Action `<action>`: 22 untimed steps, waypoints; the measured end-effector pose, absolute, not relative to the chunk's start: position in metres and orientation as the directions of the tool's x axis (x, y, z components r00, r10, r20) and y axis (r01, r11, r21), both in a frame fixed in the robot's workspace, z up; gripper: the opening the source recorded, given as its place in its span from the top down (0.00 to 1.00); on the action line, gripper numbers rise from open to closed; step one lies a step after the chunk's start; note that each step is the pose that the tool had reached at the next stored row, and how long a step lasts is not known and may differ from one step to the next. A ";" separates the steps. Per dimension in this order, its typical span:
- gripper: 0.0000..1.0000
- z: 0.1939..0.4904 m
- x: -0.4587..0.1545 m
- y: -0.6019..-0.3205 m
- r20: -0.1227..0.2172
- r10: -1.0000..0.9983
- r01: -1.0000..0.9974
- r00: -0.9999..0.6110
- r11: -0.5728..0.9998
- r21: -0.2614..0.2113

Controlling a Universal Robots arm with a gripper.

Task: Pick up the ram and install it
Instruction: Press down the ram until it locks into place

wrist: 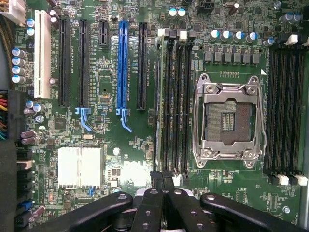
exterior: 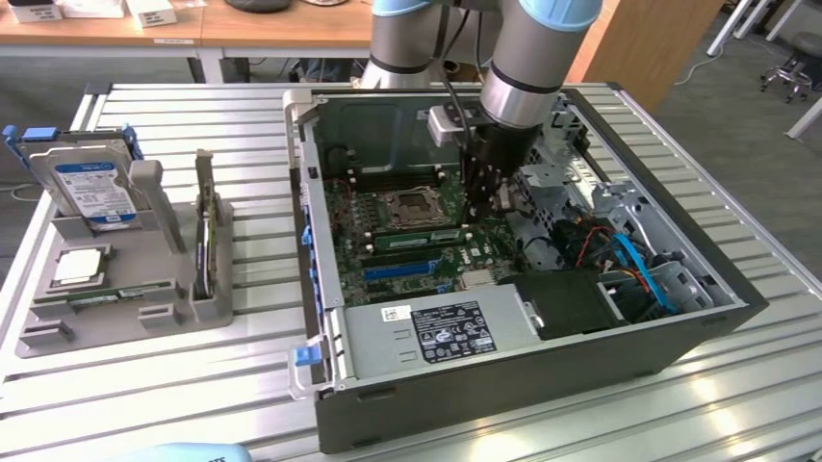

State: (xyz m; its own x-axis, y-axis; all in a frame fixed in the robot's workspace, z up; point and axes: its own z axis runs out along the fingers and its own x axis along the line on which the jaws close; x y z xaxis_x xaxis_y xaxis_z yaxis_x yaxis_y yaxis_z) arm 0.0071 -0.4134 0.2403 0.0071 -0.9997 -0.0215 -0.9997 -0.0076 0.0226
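Exterior view, open computer case [exterior: 337,318], ram [exterior: 425,234] seated inside, gripper [exterior: 496,207] closed above

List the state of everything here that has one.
Case, side open.
Ram, on edge in a slot beside the socket.
Jaws, shut, at the ram's end.
Socket, empty.
Hard drive, upright in the rack.
Processor, flat in the rack.

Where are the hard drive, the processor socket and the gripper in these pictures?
Hard drive [exterior: 96,183]: exterior view, on its blue-white label.
Processor socket [wrist: 227,121]: wrist view, on its dark centre.
Gripper [wrist: 163,181]: wrist view, between its shut fingertips.
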 end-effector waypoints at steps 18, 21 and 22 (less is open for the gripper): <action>0.90 0.232 0.007 -0.410 -0.021 -1.000 -1.000 0.007 -0.008 0.023; 0.90 0.231 0.007 -0.410 -0.022 -1.000 -1.000 0.007 -0.008 0.023; 0.90 0.230 0.007 -0.410 -0.021 -1.000 -1.000 0.007 -0.008 0.023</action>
State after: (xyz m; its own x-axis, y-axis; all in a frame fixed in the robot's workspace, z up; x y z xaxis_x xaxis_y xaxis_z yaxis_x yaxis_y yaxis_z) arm 0.0071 -0.4099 0.2301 0.0072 -0.9997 -0.0214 -0.9997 -0.0076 0.0226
